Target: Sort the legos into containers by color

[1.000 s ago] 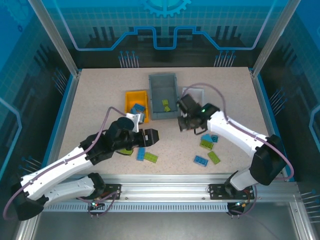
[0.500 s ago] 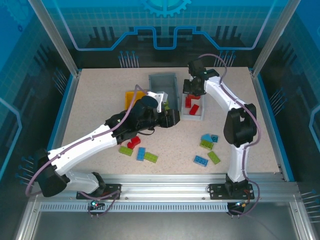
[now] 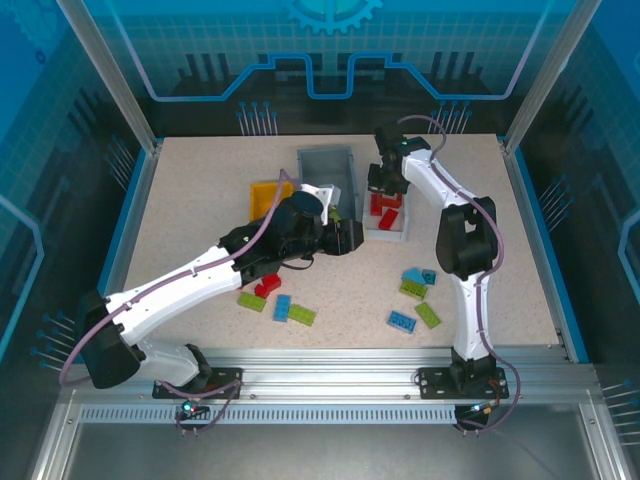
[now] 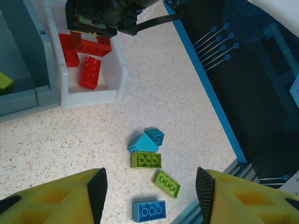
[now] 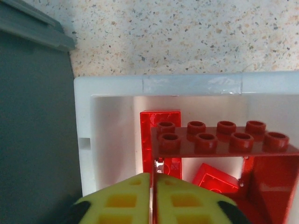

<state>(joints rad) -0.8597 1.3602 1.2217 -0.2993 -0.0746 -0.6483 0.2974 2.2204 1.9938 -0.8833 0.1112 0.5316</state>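
Note:
My right gripper (image 5: 153, 186) hangs over the white container (image 5: 187, 85), its jaws nearly together on the thin edge of a long red lego (image 5: 224, 142). More red legos (image 4: 89, 71) lie inside that bin. From above, the right gripper (image 3: 386, 186) is at the bin's far end. My left gripper (image 3: 345, 238) hovers open and empty beside the grey container (image 3: 325, 165). Its fingers (image 4: 98, 193) frame a loose cluster below: a blue lego (image 4: 149, 211), two green ones (image 4: 167, 183) and a light blue one (image 4: 142, 143). The yellow-orange container (image 3: 262, 192) is partly behind the left arm.
A second group lies near the table's front left: a red lego (image 3: 267, 287), a green one (image 3: 250, 301), a blue one (image 3: 282, 307) and another green (image 3: 302, 315). A green lego (image 4: 4, 80) rests in the grey bin. The blue table rim (image 3: 525, 215) runs along the right.
The right gripper carried a red lego from the table's middle up over the white bin. The left arm swung right and forward toward the grey bin.

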